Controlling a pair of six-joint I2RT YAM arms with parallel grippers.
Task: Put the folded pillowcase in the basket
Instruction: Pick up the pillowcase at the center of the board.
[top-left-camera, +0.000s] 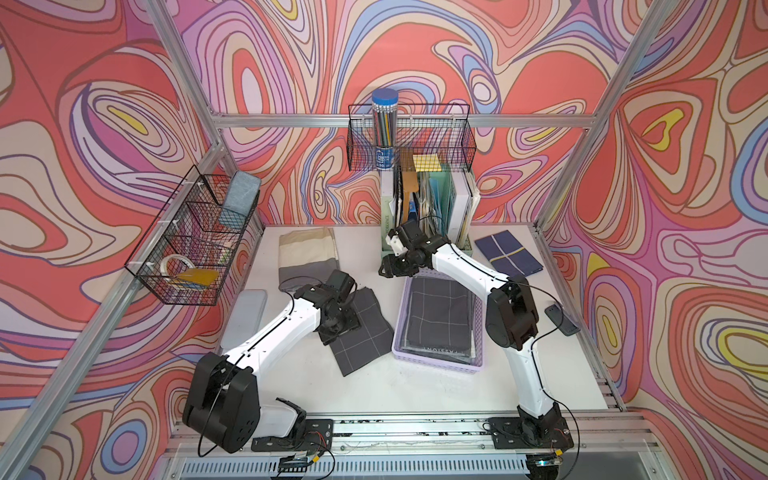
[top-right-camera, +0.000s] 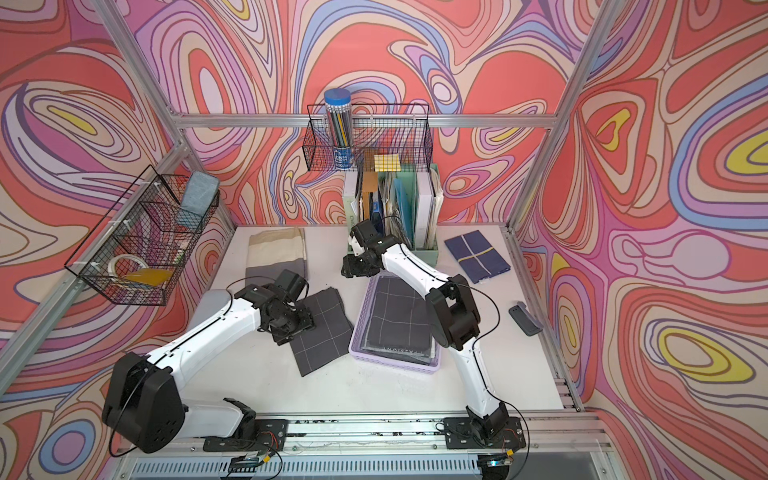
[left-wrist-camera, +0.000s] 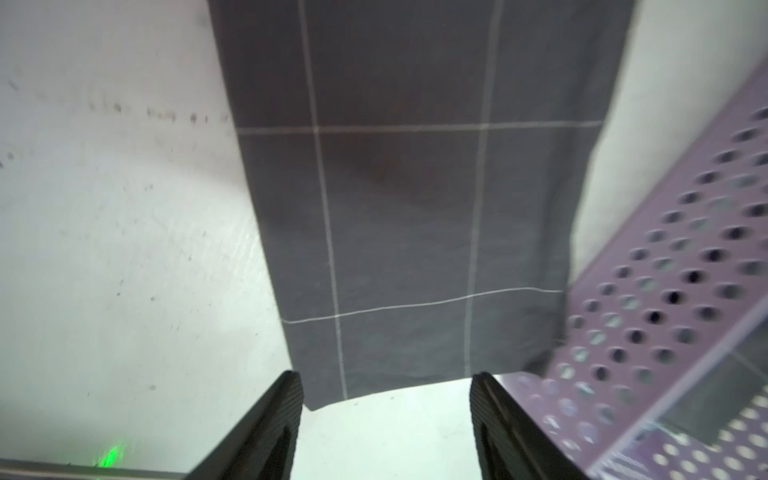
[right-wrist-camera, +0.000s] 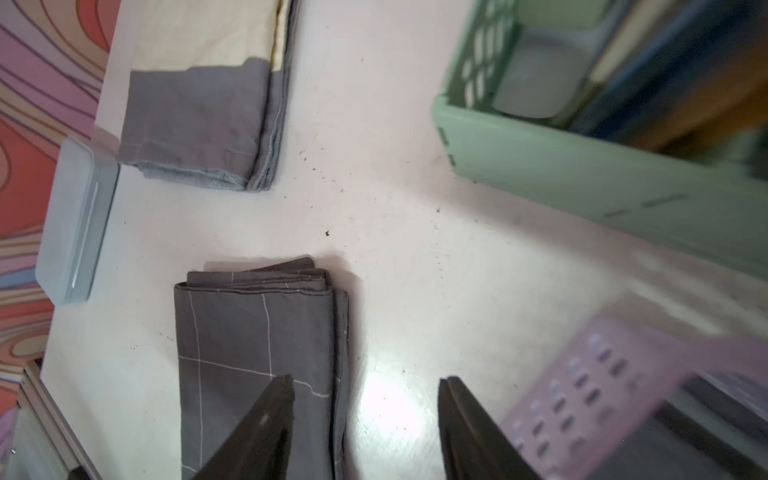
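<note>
The folded dark grey pillowcase with thin white grid lines (top-left-camera: 365, 336) is seen lying flat on the white tabletop (top-left-camera: 374, 395), just beside the shallow lilac perforated plastic basket (top-left-camera: 436, 368), in which another dark gridded folded cloth (top-left-camera: 440, 316) is already held. The left gripper (left-wrist-camera: 386, 386) is poised over one end of the pillowcase, jaws apart and nothing between them. The right gripper (right-wrist-camera: 365, 386) is likewise parted and empty, near the basket's far end. The pillowcase is judged light, soft and limp, its layers liable to slide and unfold. A hold is best taken across a thick folded edge, with all layers pinched together
</note>
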